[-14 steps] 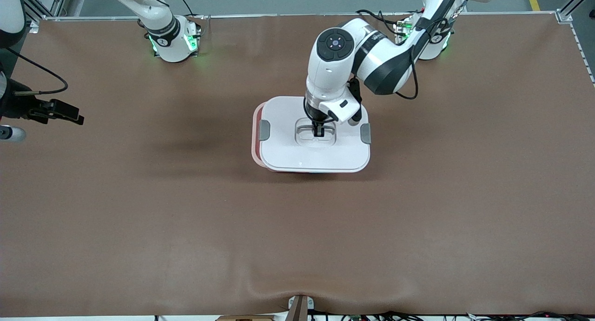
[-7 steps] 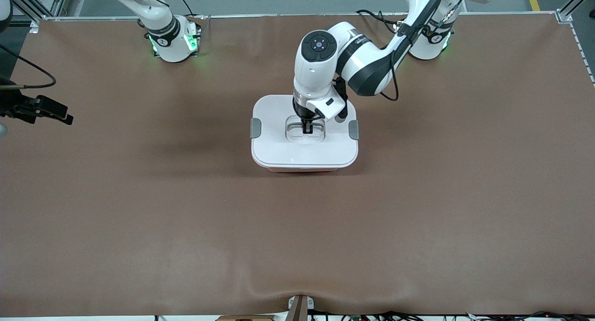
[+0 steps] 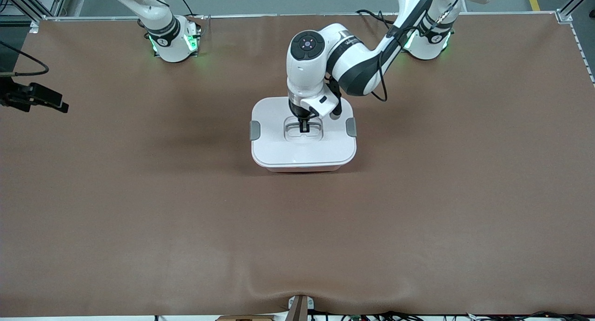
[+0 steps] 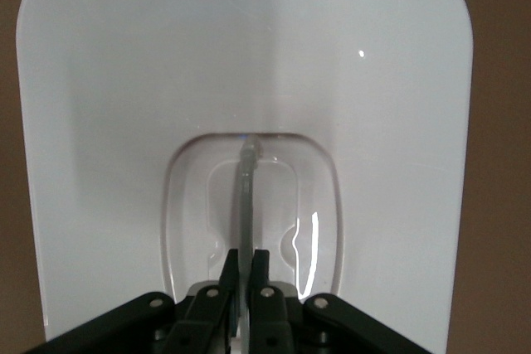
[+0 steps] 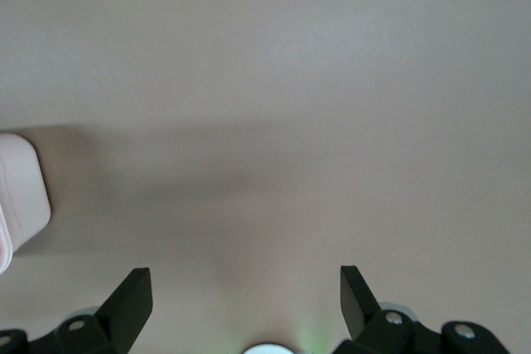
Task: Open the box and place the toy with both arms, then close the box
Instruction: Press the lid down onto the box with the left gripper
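Observation:
The box point(image 3: 279, 149) stands mid-table with its white lid point(image 4: 124, 122) lying squarely on it and a grey clip point(image 3: 254, 130) at each end. My left gripper point(image 3: 304, 127) points down into the lid's recess. Its fingers are shut on the thin clear handle point(image 4: 246, 196), as the left wrist view shows at the left gripper point(image 4: 246, 256). My right gripper point(image 3: 56, 105) hangs open and empty over the table's edge at the right arm's end, away from the box. In the right wrist view the right gripper point(image 5: 246, 275) has only bare mat between its fingers, with a box corner point(image 5: 21, 188) at the side. The toy is out of view.
The brown mat point(image 3: 139, 209) covers the whole table, with a wrinkle at its edge nearest the front camera beside a small bracket point(image 3: 300, 307). Both arm bases point(image 3: 174, 42) stand along the edge farthest from the camera.
My left gripper carried the lid toward the right arm's end, from an offset position to square on the box. My right gripper drew back toward the table's edge.

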Motion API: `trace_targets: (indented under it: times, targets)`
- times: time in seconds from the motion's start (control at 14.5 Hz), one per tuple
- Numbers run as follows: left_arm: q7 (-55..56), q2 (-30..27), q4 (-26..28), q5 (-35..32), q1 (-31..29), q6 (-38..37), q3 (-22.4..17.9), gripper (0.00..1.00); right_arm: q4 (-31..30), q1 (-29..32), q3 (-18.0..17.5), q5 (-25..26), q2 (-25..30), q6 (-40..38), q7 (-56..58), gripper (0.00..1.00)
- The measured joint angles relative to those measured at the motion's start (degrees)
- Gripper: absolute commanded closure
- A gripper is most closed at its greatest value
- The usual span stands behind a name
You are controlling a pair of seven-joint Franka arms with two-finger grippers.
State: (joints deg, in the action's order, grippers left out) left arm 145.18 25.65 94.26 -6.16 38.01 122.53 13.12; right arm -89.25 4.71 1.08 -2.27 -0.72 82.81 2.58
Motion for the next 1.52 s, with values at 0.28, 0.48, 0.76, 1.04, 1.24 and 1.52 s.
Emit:
trace_targets:
  times: [0.28, 0.48, 0.76, 1.04, 1.24, 1.52]
  targets:
    - [0.3, 0.2, 0.0, 0.0, 0.1, 0.0, 0.0, 1.0, 0.5, 0.0, 0.0, 0.0, 0.1, -0.3, 0.8, 0.0]
    - [1.8, 0.4, 0.0, 0.0, 0.5, 0.0, 0.0, 1.0, 0.5, 0.1, 0.3, 0.0, 0.1, -1.0, 9.8, 0.0]
    - [2.2, 0.7, 0.0, -0.3, 0.7, 0.0, -0.1, 1.0, 0.6, 0.1, 0.3, 0.0, 0.1, -1.2, 13.8, 0.0]
    - [2.5, 1.7, 0.0, -2.0, 0.7, 1.4, -0.1, 1.0, 0.7, 0.1, 0.3, 0.0, 0.1, -1.2, 13.7, 0.0]
    - [2.5, 1.7, 0.1, -2.4, 1.0, 1.5, -0.1, 1.0, 0.7, 0.1, 0.3, 0.0, 0.1, -1.2, 11.6, 0.0]
    - [2.5, 1.8, 0.2, -2.8, 1.4, 1.5, -0.1, 1.0, 0.8, 0.1, 0.2, -0.1, 0.1, -1.2, 5.4, 0.0]
